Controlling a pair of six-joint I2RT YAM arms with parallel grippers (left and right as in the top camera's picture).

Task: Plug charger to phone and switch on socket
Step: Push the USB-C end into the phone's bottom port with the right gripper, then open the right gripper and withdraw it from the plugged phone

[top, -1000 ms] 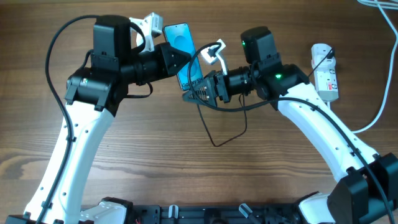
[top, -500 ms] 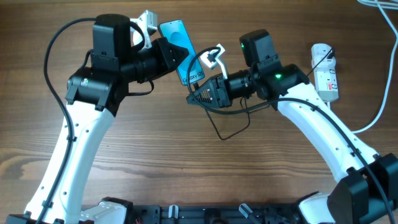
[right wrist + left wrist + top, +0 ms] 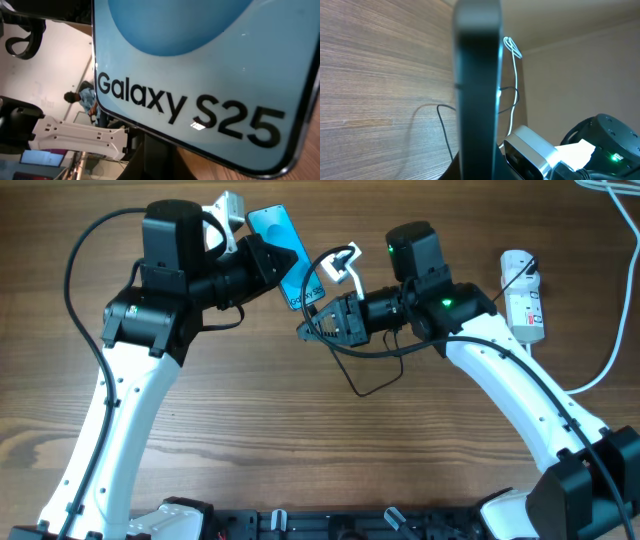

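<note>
The phone [image 3: 283, 248], blue screen up, is lifted off the table with my left gripper [image 3: 262, 265] shut on its left edge. In the left wrist view it is a dark edge-on slab [image 3: 477, 90]. The right wrist view is filled by its screen [image 3: 200, 60] reading "Galaxy S25". My right gripper [image 3: 312, 323] sits just below the phone's lower end, shut on the dark connector end of the charger [image 3: 195, 160], which meets the phone's bottom edge. The thin black charger cable [image 3: 352, 387] loops over the table below it. The white socket [image 3: 523, 295] lies at the far right with a black plug in its top end.
A thicker white cable [image 3: 610, 360] runs along the right edge from the socket. My right arm's own black lead and white clip [image 3: 345, 265] arch above the right gripper. Bare wood table [image 3: 250, 430] lies in front between the arms.
My right gripper went from open to shut at the phone's lower end. My left gripper carried the phone a little up and to the left, tilting it further.
</note>
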